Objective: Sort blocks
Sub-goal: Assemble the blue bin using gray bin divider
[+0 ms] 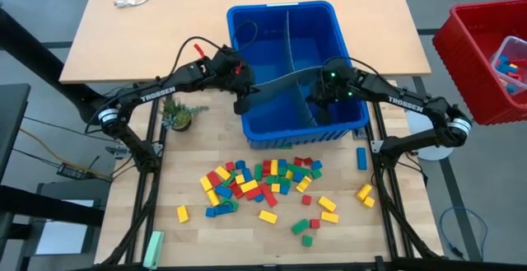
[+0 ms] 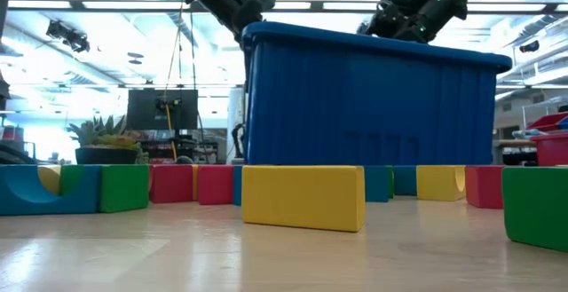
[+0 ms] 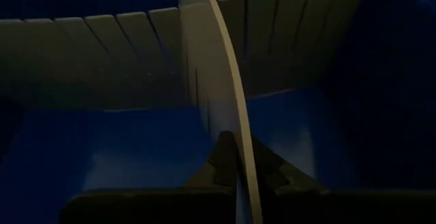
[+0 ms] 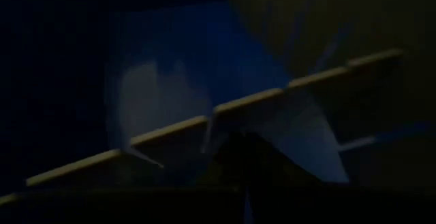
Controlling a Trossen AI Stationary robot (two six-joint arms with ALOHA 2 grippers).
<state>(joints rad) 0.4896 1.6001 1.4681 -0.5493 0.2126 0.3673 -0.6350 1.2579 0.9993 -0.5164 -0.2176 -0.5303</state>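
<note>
Left gripper (image 3: pixel 235 166) pinches grey divider (image 1: pixel 284 80) inside blue bin (image 1: pixel 346 127); right gripper (image 1: pixel 319 94) at other divider, grip unclear. Blocks (image 1: pixel 263 180) lie scattered on table (image 1: pixel 189 246) before bin, plant (image 1: pixel 177 114) beside.

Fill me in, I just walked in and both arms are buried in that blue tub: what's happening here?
Both arms are working at the blue bin, not at the blocks yet. The left gripper is shut on a grey divider panel that stands inside the bin. The right gripper reaches in from the other side onto the long crosswise panel; its grip is too dark to judge. The red, yellow, green and blue blocks lie loose on the table in front of the bin.
</note>
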